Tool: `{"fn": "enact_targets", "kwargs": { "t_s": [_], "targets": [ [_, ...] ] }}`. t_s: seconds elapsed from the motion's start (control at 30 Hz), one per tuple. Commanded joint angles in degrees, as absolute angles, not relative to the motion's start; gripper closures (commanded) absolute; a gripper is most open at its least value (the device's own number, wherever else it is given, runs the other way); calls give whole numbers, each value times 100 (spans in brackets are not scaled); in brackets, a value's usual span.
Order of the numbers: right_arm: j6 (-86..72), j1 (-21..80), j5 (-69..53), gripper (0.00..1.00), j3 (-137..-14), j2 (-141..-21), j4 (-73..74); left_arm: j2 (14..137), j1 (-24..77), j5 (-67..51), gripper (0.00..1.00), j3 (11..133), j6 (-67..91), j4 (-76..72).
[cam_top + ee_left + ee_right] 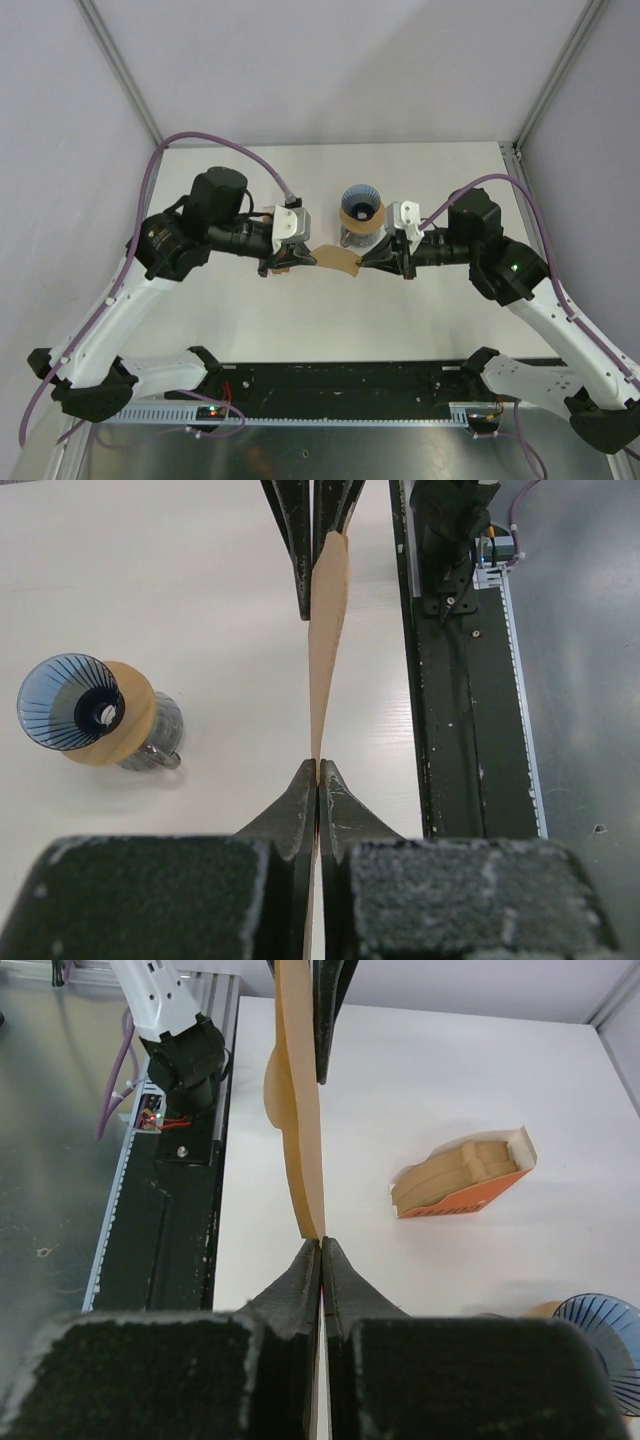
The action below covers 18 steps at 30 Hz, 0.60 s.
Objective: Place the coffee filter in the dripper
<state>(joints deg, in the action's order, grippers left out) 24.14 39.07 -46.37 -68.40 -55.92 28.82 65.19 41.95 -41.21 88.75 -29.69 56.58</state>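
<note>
Both tools are clamping the same thing. The left gripper (318,772) is pressing its black jaws together on one end of the thin brown paper coffee filter (338,262), and the right gripper (321,1245) is pinching the opposite end w/ jaws likewise closed tight. The sheet is hanging btwn them and looks to be off the white table (250,320). Its long axis is running left-right across the robot's front. The broad face is showing to the top cam, while each wrist cam is catching it edge-on as a thin, slightly bowed line. The small blue translucent ribbed cone dripper (361,203), w/ its tan wooden ring collar (350,220), is sitting mouth-up on a clear grey glass jug (160,735). It is standing just beyond the filter on the far side, a bit toward the right arm's end of the sheet, so the right gripper is the nearer one. An orange carton of stacked brown filters (465,1180) is lying on the table, apart from the dripper. Judging from this, the coming move is a regrip of the filter by the right gripper. The filter is looking flat, so it prob. needs opening into a cone, and one side prob. needs to let go before it seats.
</note>
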Motion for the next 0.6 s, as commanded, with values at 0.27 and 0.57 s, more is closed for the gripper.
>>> {"fn": "enact_targets", "kwargs": {
  "t_s": [0.27,0.57],
  "targets": [
    [2270,3979,-4606,96,-6899,-5525,2757,6447,4255,-4276,100,9154,-3096,5668],
    [2573,3763,-4658,75,-6899,-5374,3300,6450,4258,-4254,100,9176,-3102,5669]
  ]
}}
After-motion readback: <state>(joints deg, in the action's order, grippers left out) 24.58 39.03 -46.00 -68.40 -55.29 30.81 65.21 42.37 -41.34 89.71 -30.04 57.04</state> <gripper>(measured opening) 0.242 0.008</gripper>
